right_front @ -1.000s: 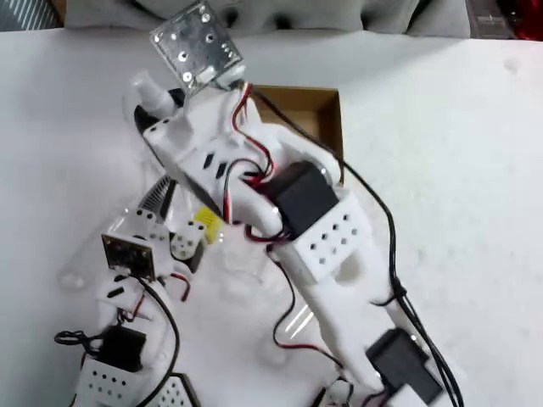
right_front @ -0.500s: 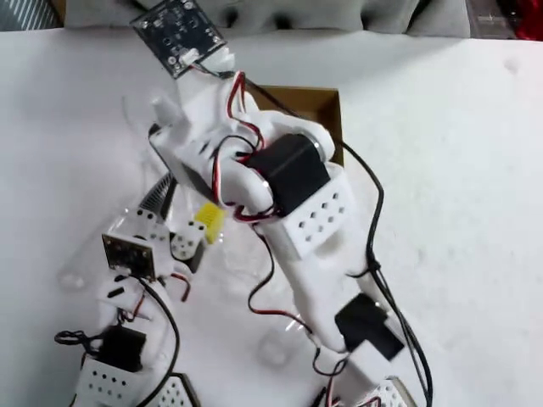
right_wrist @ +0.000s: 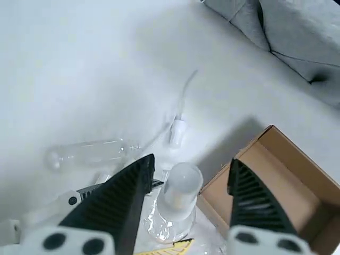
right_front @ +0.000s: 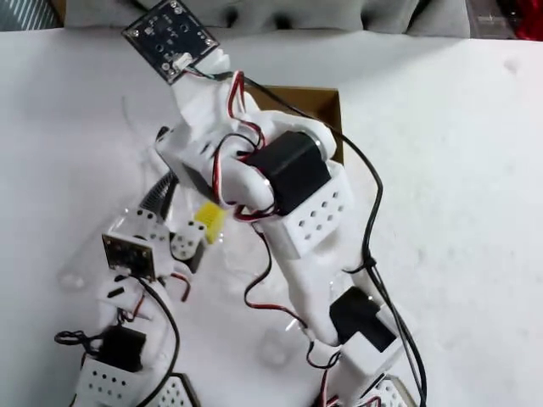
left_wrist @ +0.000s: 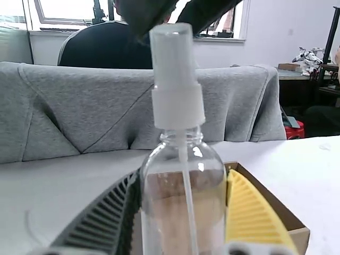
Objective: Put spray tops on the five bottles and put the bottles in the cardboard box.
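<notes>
Spray top (left_wrist: 176,79) could go on crooked
Left tool (left_wrist: 183,180) clamps the bottle (left_wrist: 183,212) upright by the cardboard box (right_front: 321,105), upper centre; right tool (right_wrist: 188,167) gapes empty around the top, so an off-centre pinch might skew it.

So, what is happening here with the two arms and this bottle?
The left gripper holds a clear bottle upright beside the cardboard box, with a spray top sitting on its neck. The right gripper hangs open just above, one finger on each side of the cap, not gripping it. A second bottle lies on the table without a top, and a loose spray top lies near it.
</notes>
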Tool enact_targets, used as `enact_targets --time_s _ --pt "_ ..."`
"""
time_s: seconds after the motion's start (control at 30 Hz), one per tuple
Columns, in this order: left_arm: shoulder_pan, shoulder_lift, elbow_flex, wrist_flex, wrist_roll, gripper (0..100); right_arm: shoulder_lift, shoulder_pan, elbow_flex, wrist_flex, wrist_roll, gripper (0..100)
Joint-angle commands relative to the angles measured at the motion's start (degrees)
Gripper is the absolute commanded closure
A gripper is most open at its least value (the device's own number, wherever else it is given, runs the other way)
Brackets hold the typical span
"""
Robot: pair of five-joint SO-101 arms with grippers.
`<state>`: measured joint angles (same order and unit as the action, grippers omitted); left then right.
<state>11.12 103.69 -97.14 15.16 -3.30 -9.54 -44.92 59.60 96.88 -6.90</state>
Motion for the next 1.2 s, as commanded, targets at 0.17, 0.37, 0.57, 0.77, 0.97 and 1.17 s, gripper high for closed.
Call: enact_targets --time_s 0.17,0.37,0.57,0.77,0.97,1.17 --pt "-0.66 1.1 0.18 -0.26 0.26 98 0.48 1.54 4.92 0.31 -0.35 81.6" --pt "-0.66 1.1 0.18 -0.26 0.26 98 0.22 3.82 7.12 -0.48 -0.26 99.7" --pt "-0.66 1.1 0.18 -0.26 0.26 98 -2.24 4.0 6.77 -0.22 -0.53 98.0" --pt "-0.66 1.1 0.18 -0.26 0.26 98 -5.14 4.0 7.3 1.27 -0.88 98.4" --pt "-0.66 1.1 0.18 -0.26 0.26 98 -0.75 4.09 7.3 1.27 -0.53 98.4" --pt "-0.66 1.1 0.18 0.35 0.18 98 4.26 10.24 6.86 1.36 -0.35 98.3"
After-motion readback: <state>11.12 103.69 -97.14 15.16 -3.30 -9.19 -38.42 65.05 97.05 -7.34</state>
